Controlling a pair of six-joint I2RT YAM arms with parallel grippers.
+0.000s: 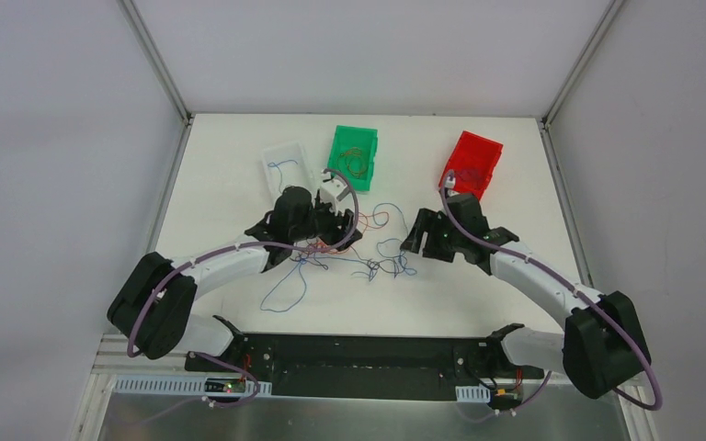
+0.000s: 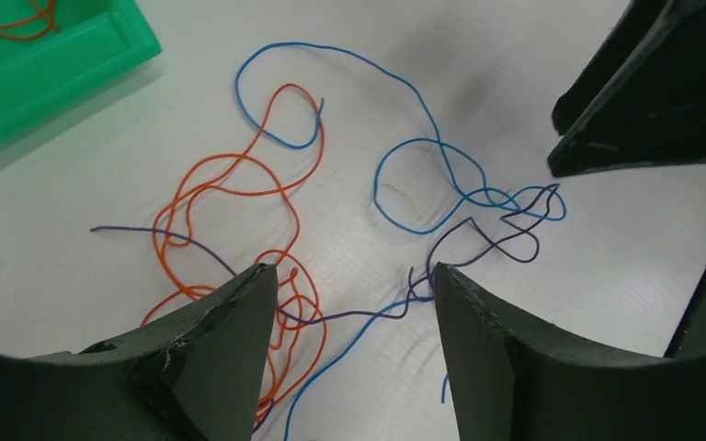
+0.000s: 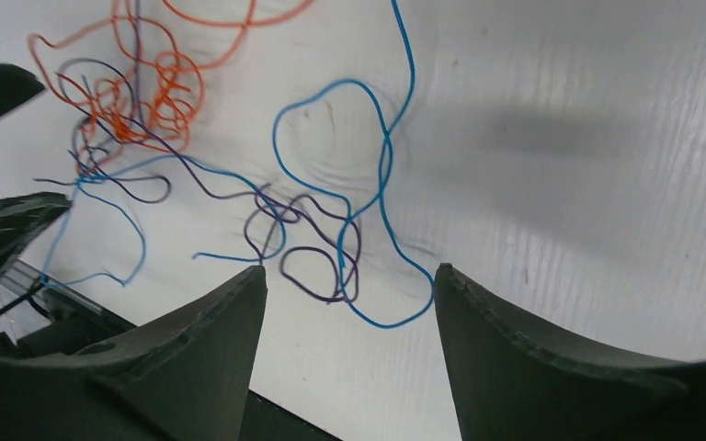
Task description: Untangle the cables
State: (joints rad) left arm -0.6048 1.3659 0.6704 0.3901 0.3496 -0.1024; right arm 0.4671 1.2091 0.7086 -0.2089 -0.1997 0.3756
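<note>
We saw the cables (image 1: 372,262) lying on the white table (image 1: 239,165) between the two arms, with blue, orange and purple strands tangled. Left gripper (image 2: 354,280) was released over the strands, grasping nothing. Right gripper (image 3: 349,276) was released too, also empty.

Cables (image 1: 384,266) partly hidden under left gripper (image 1: 342,231); green bin (image 2: 64,69) cropped.
</note>
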